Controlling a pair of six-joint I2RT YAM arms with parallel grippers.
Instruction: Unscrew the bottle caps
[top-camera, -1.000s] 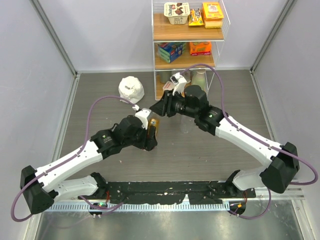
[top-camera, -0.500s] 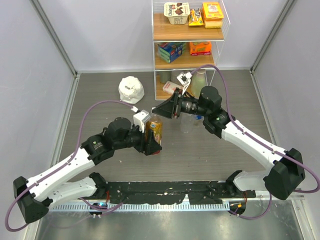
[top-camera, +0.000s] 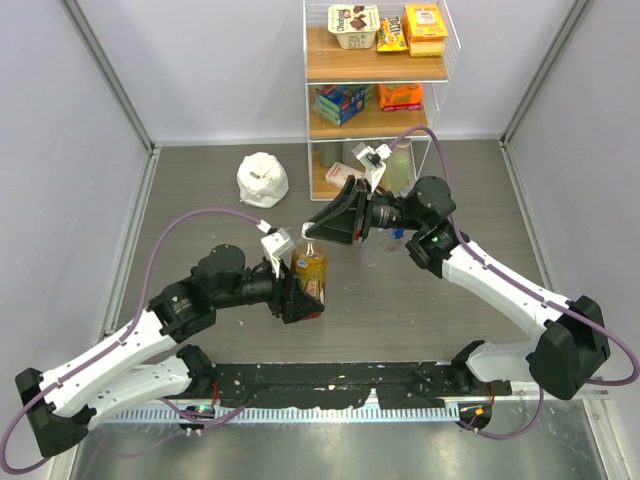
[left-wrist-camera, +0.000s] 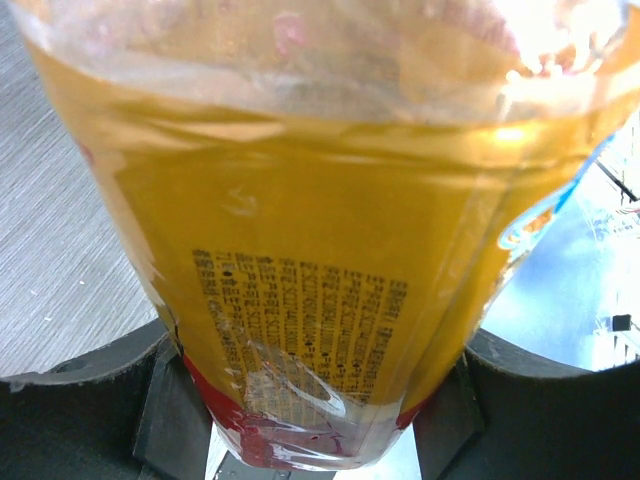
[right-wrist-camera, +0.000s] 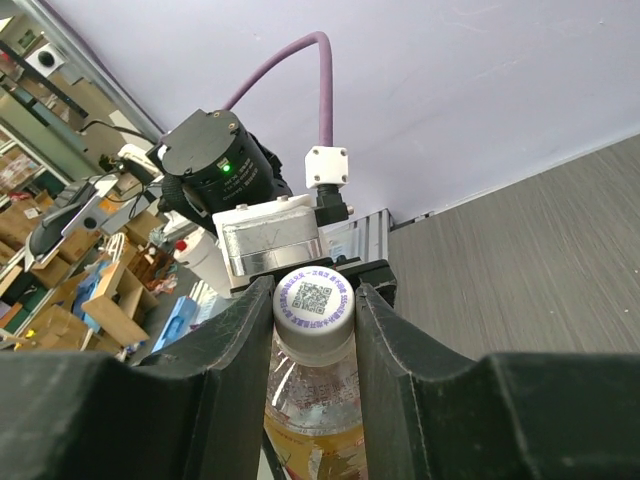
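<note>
The amber bottle (top-camera: 309, 272) with a red-and-gold label is held upright in the air above mid-table. My left gripper (top-camera: 298, 292) is shut on its lower body; in the left wrist view the bottle (left-wrist-camera: 320, 230) fills the frame, with my gripper (left-wrist-camera: 315, 405) clamping both sides. My right gripper (top-camera: 313, 233) reaches in from the right at the bottle's top. In the right wrist view its fingers (right-wrist-camera: 245, 340) press both sides of the white cap (right-wrist-camera: 313, 303), which bears a printed code. A clear bottle (top-camera: 374, 246) shows partly under the right arm. The third bottle and the other caps are hidden.
A white lumpy bag (top-camera: 262, 178) lies at the back left. A wire shelf unit (top-camera: 376, 70) with snack boxes stands at the back, a pale green bottle (top-camera: 399, 163) at its foot. Grey walls close both sides.
My left arm lifted the amber bottle higher. My right gripper followed and now sits around the cap.
</note>
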